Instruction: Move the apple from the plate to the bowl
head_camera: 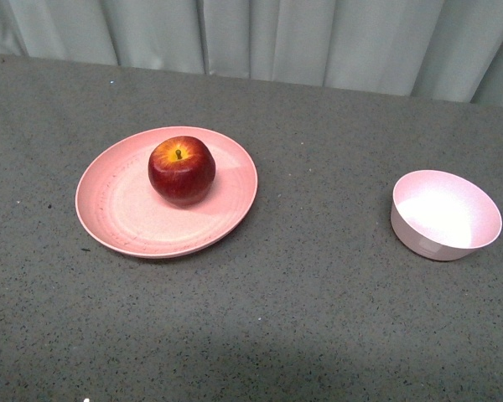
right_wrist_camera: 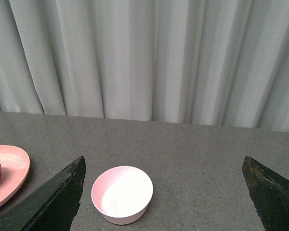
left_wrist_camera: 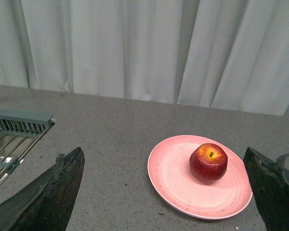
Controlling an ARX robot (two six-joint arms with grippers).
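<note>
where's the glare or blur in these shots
Front view: the bowl inside is blown out near white, the apple carries glints, and a faint shadow dims the near table. Left wrist view: apple sharp, the left claw's fingers dark and soft. Right wrist view: bowl interior washed out, the right claw's fingers dark.

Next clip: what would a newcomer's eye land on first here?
The dark red apple sits on the wide salmon-pink plate, left of centre on the grey table. Right of it, well apart, stands the empty pale pink bowl. The left gripper and right gripper are both open, holding nothing.
</note>
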